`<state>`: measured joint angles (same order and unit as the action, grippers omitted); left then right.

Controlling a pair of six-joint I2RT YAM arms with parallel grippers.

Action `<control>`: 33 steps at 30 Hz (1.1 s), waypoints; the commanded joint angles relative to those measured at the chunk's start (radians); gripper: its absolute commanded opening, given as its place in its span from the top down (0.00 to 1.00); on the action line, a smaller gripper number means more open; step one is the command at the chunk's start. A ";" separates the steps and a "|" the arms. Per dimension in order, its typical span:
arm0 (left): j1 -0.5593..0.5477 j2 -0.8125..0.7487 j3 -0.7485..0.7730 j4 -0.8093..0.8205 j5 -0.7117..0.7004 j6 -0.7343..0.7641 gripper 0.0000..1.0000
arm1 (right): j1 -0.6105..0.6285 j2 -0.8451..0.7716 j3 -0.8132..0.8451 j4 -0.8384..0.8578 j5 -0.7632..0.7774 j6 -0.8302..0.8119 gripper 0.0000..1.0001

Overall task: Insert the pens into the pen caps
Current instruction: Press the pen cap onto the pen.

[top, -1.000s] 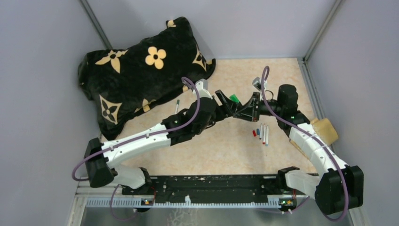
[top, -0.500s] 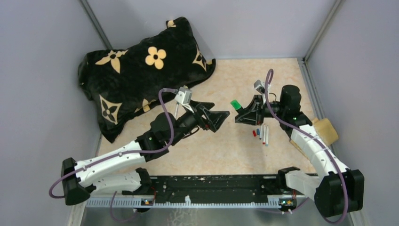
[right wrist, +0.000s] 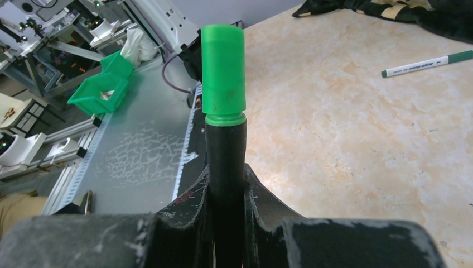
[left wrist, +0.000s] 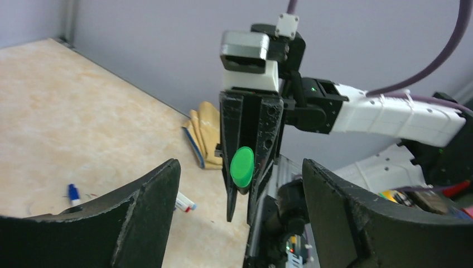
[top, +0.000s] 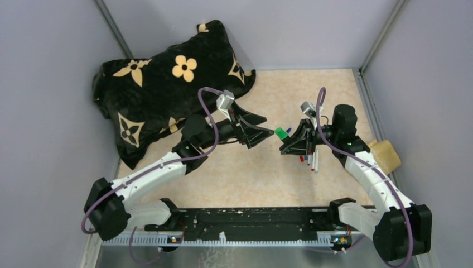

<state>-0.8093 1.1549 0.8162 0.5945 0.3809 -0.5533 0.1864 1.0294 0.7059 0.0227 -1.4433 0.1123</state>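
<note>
My right gripper [top: 289, 140] is shut on a thick black pen [right wrist: 226, 162], which sticks out to the left with a bright green pen cap [right wrist: 223, 70] seated on its end. The left gripper [top: 268, 128] is open and empty, a short gap left of that cap [top: 280, 133] and facing it. In the left wrist view the green cap [left wrist: 242, 166] shows between my spread fingers [left wrist: 139, 212]. Several thin pens [top: 310, 159] lie on the table under the right wrist. One white pen with a green end [right wrist: 426, 64] lies further off.
A black cushion with tan flowers [top: 167, 84] covers the table's back left. A folded tan cloth lies at the right edge. Grey walls close in the back and sides. Beyond the near edge, a green bin [right wrist: 103, 89] stands off the table.
The two grippers were together at the green cap. The left gripper has drawn back to the left, leaving the cap on the pen. The right gripper has shifted slightly nearer.
</note>
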 commanded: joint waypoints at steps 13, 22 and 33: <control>0.005 0.210 0.044 0.329 0.261 -0.173 0.25 | 0.003 0.000 -0.010 0.103 -0.037 0.048 1.00; -0.011 0.278 0.069 0.390 0.236 -0.214 0.43 | 0.016 0.008 -0.016 0.122 -0.012 0.073 1.00; -0.051 0.303 0.072 0.408 0.187 -0.207 0.50 | 0.023 0.017 -0.019 0.140 0.000 0.096 1.00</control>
<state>-0.8425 1.4441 0.8562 0.9543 0.5846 -0.7662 0.2008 1.0435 0.6933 0.1158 -1.4498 0.2005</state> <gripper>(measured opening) 0.520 0.147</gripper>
